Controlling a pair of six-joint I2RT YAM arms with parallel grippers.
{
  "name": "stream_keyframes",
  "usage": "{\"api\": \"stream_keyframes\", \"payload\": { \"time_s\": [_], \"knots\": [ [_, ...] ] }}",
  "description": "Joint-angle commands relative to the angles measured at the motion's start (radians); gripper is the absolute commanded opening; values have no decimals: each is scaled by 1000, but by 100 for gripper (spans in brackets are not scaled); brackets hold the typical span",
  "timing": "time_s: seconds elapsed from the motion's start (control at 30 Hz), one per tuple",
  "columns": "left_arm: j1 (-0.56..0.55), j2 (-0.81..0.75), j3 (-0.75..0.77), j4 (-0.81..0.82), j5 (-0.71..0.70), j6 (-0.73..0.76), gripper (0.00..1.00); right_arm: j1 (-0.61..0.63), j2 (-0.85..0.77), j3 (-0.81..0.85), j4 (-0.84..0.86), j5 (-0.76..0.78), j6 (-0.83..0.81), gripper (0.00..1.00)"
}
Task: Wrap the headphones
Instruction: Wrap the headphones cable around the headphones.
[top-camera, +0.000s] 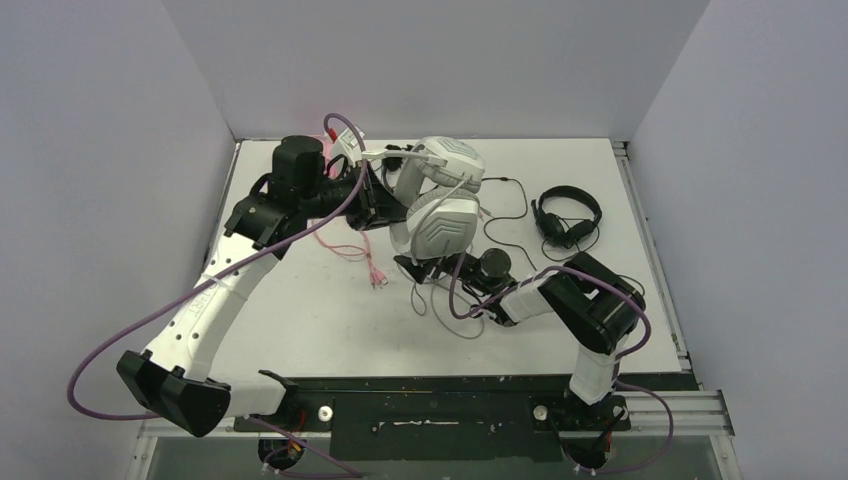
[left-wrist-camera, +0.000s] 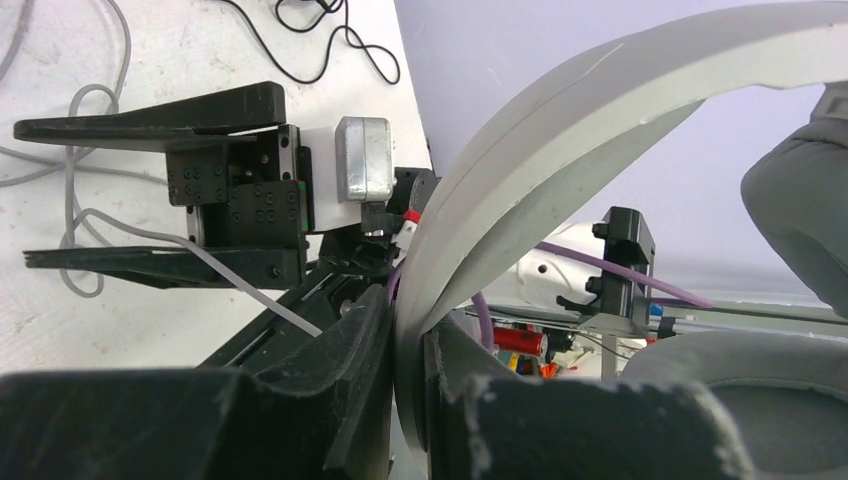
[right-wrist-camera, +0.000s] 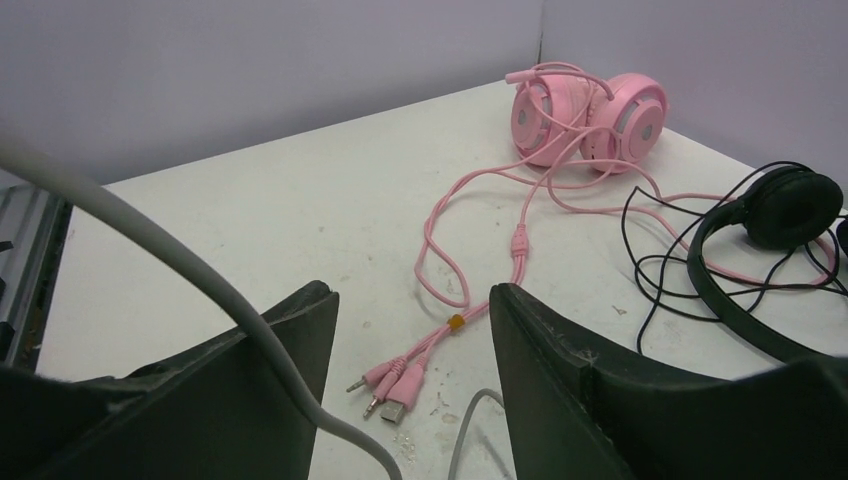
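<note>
Pinches the band (left-wrist-camera: 600, 110) of the white headset (top-camera: 440, 195) in the left gripper (left-wrist-camera: 408, 400) above the desk's (top-camera: 300, 330) middle, probably freeing its cord (right-wrist-camera: 190, 265) for the right gripper's (right-wrist-camera: 412, 380) spread fingers (right-wrist-camera: 270, 360).

A bulky white-grey over-ear headset (top-camera: 445, 225) occupies the middle of the white table (top-camera: 320, 330); a thin black headset (top-camera: 553, 226) lies to its right.

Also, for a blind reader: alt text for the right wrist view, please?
The right gripper, open, frames a table. A pink headset lies at the far corner, its pink cable trailing toward the camera; a black headset lies at the picture's right.
</note>
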Motion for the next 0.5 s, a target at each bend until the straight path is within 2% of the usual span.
{"api": "stream_keyframes", "payload": {
  "time_s": [0.0,0.1,0.17,0.27,0.47],
  "knots": [
    [-3,-8,80,75,16,-55,0,14,26,47,74,35,-47,54],
    [-4,-17,75,81,20,-59,0,-44,52,45,149,8,58,40],
    [-6,-25,58,87,32,-46,0,-92,56,59,162,-43,142,26],
    [-23,-39,28,60,21,10,0,-147,18,68,125,-69,156,9],
    [-83,-68,-24,-96,-80,317,0,-238,-146,131,-140,-121,180,4]
  ]
}}
